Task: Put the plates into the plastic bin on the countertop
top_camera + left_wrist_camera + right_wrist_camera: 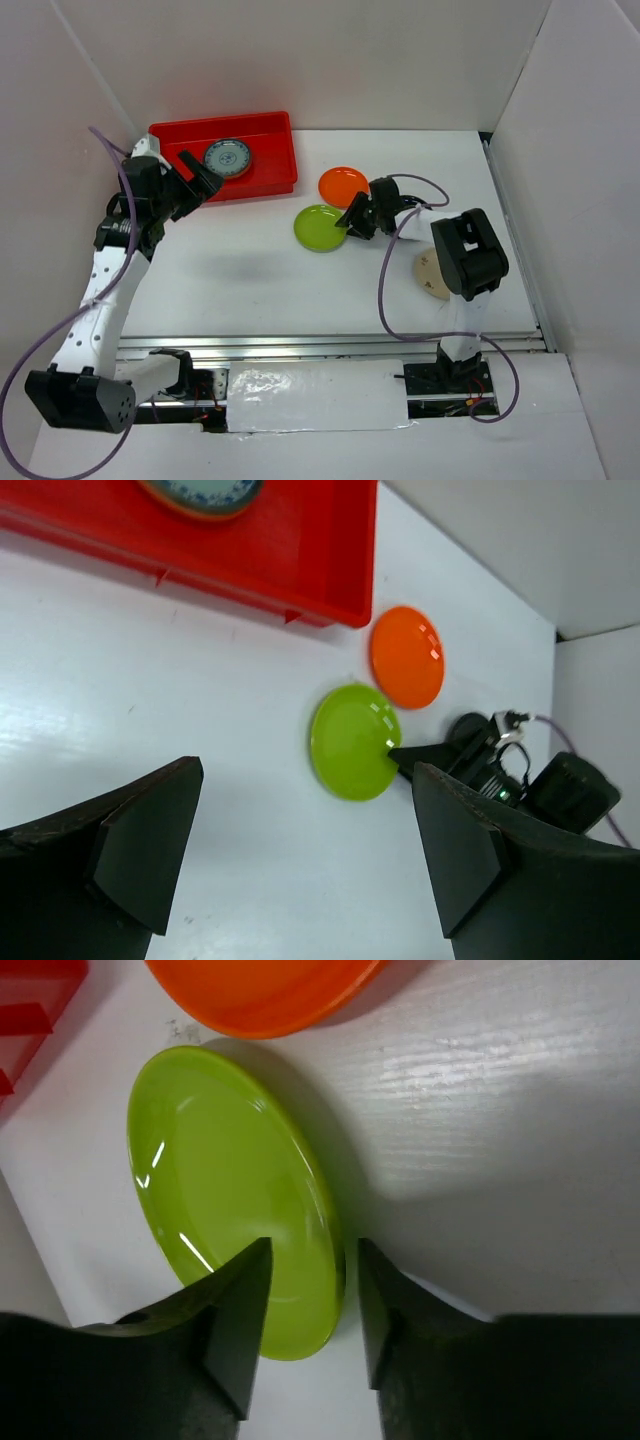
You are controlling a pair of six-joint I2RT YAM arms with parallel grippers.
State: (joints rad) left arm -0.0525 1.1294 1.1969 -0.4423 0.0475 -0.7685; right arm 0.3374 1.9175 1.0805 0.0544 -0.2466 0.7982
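Lime green plate (220,1190), glossy, round, rim between right claw (312,1260) tips

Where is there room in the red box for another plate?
The red bin is bare at its right end, between the blue-patterned plate and its right wall; its left end too. Crowded by the front rim, where the left gripper hangs.

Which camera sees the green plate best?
The right wrist view: the green plate fills it up close, with its rim between the fingers of the right claw. The top and left wrist views show it small and far.
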